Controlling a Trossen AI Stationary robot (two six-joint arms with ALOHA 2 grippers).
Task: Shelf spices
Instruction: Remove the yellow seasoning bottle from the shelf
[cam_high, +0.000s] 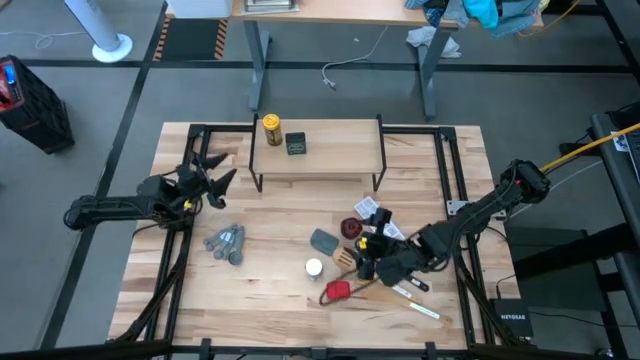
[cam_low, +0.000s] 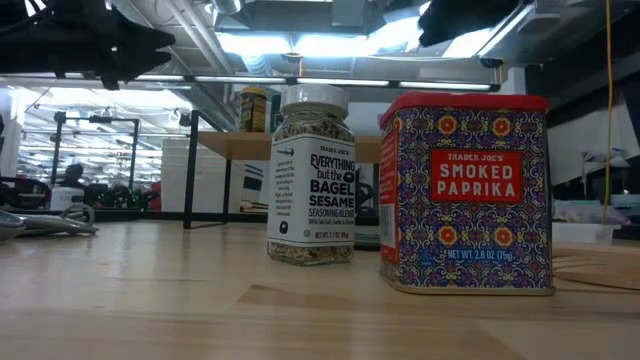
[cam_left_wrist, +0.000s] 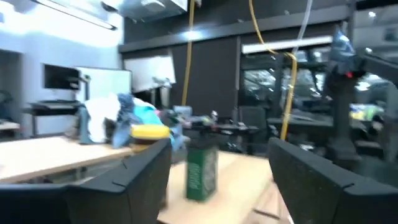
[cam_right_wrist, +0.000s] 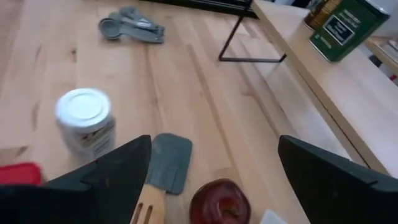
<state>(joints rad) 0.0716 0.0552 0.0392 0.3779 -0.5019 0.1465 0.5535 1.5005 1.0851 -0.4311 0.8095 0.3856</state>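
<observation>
Wooden surface (cam_high: 270, 300) carries the shelf (cam_high: 330, 155) at its far edge, clutter on the near right. Right gripper (cam_high: 372, 262): jaws apart, empty, over the clutter. White-capped bagel sesame jar (cam_high: 314, 267) stands upright just to its left, nearer this arm than the other; smoked paprika tin (cam_high: 336, 291), red, square, sits close by, toward the near edge. Both still off the shelf. Left gripper (cam_high: 215, 176): jaws apart, empty, beside the shelf's left end. Yellow-lidded amber jar (cam_high: 271, 129) and dark square tin (cam_high: 296, 144) already stand on the shelf's left part.
</observation>
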